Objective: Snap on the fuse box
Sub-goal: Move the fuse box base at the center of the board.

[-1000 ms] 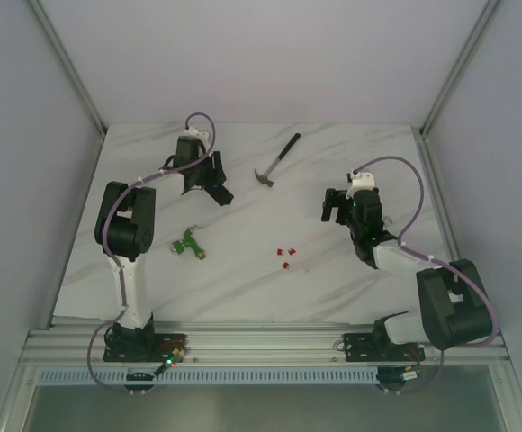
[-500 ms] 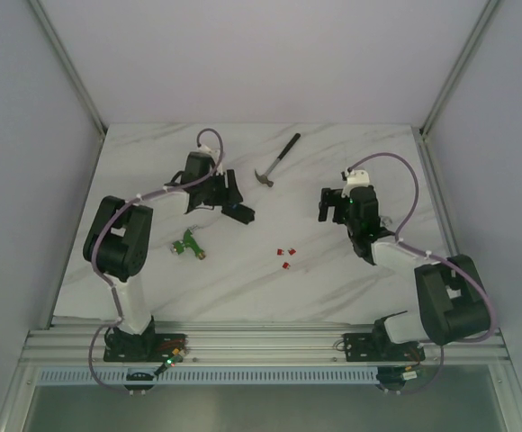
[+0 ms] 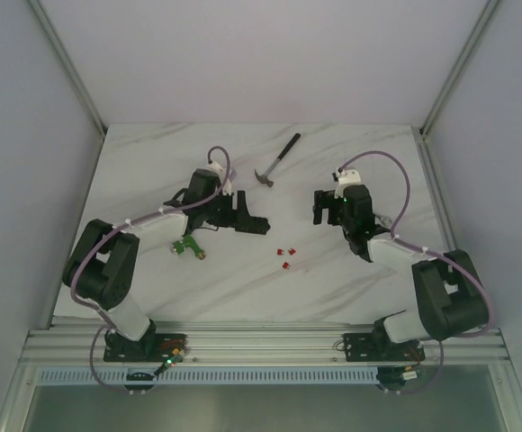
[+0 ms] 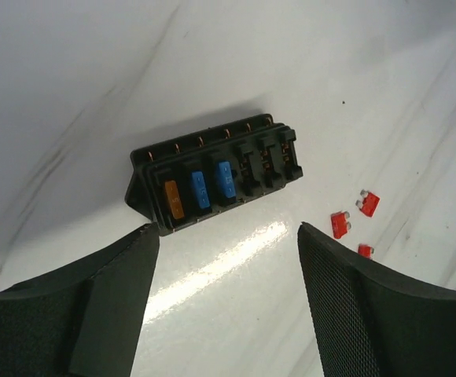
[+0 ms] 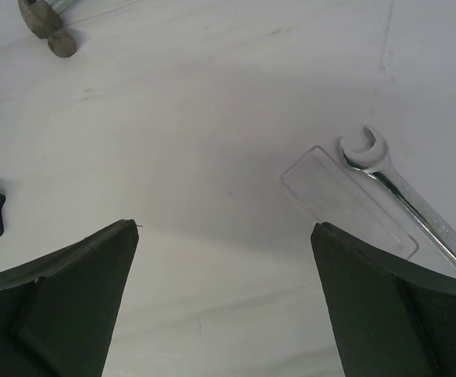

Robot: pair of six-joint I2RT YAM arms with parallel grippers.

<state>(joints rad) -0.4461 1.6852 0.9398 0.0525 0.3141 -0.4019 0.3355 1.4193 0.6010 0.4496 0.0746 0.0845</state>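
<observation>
Marble-patterned table (image 3: pixel 351 283) is hard and glossy, so anything pushed sideways on it will probably skate rather than stay put.

The left gripper (image 4: pixel 226 236) hovers low with its jaws spread and nothing between them. The right gripper (image 5: pixel 224 228) also stands wide open and empty, well apart from the left one. If either comes down off-centre, one pad could shove its target away before the other pad meets it.

The wrench (image 5: pixel 405 192) lies just beside a clear flat cover (image 5: pixel 347 206), which I judge to be the lid to snap on. A grab at that thin piece could catch the wrench head instead, or slide the cover along the table.

The fuse box (image 4: pixel 216 177) lies on the table just beyond the left fingertips, its near corner close to the left pad. One orange and two blue inserts are seated and the other slots look empty. Unheld, it could tip or scoot under a pressing force, and a lid set on askew could jam at one edge.

Loose red fuses (image 4: pixel 352 221) lie near the box and could get swept along or trapped beneath it
</observation>
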